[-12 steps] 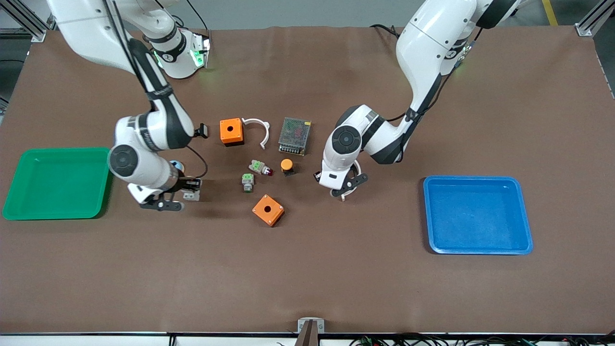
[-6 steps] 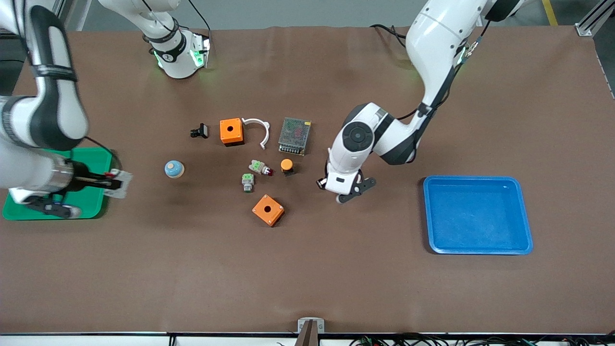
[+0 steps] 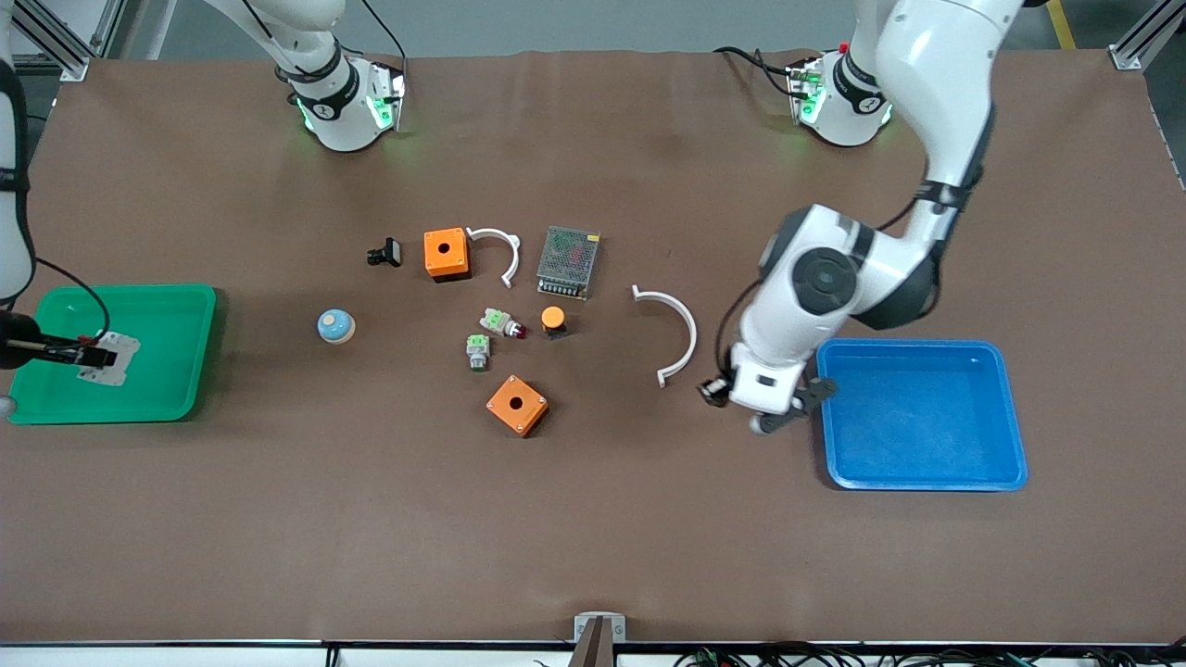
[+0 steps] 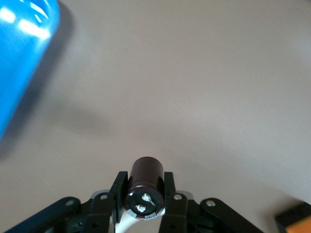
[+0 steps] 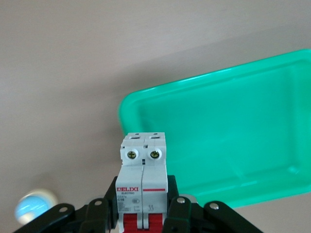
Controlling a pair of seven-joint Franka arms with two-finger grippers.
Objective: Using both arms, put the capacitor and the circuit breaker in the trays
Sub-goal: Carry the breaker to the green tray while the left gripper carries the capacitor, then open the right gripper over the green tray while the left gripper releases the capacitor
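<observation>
Capacitor (image 4: 145,180) clamped in left jaws | breaker (image 5: 143,182) in right jaws

In my left gripper (image 4: 145,206), matt black with bright screw heads, the capacitor (image 4: 145,187) has a glossy dark-brown sleeve and a black end with two shiny metal terminals. My right gripper (image 5: 144,213) holds the circuit breaker (image 5: 143,182), smooth white plastic with red levers and metal screws. The green tray (image 5: 228,145) and blue tray (image 3: 927,417) look like glossy plastic; the brown table cover (image 3: 593,537) is matt, cloth-like.
</observation>
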